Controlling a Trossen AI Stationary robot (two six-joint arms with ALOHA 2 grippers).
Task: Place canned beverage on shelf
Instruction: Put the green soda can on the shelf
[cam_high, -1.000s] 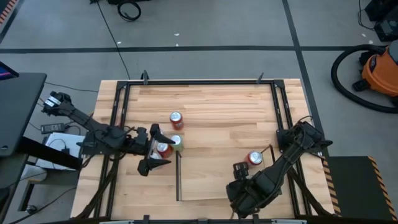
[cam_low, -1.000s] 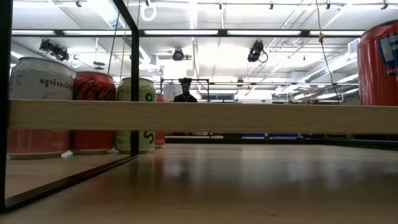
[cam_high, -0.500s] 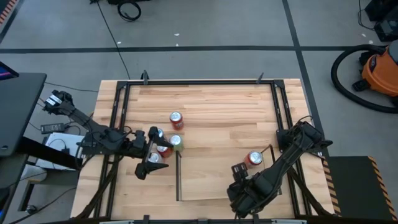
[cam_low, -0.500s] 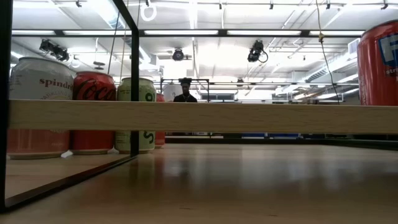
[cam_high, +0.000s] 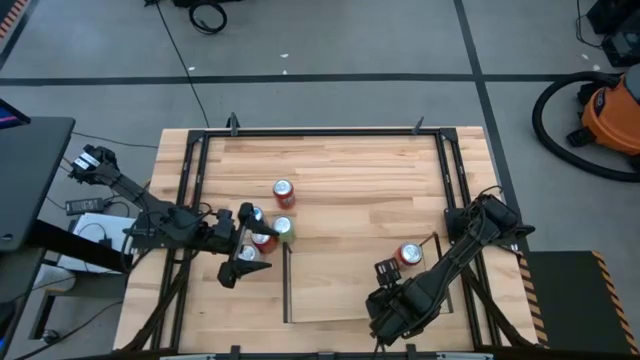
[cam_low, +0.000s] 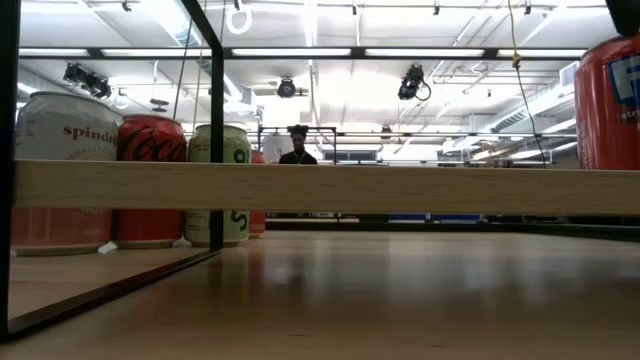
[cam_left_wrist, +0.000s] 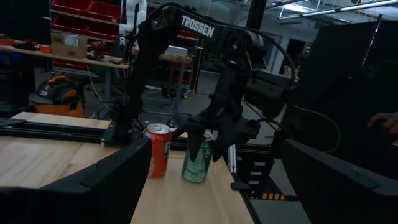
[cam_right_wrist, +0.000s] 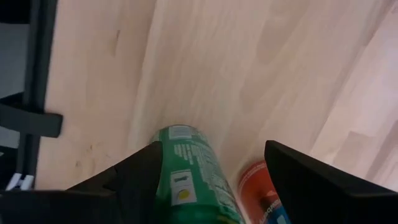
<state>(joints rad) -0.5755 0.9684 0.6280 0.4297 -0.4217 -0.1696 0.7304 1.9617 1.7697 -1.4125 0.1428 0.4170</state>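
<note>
Cans read "spindrift" (cam_low: 62, 165) and Coca-Cola (cam_low: 152, 180); arm reads TROSSEN (cam_left_wrist: 198, 26).

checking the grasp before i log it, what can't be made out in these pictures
- High view: the green can is hidden under the right gripper.
- Low view: the shelf board covers the middles of the left cans, and the picture's edge cuts off the red can.
- Left wrist view: too dim to tell whether the green can's base touches the wood.
</note>
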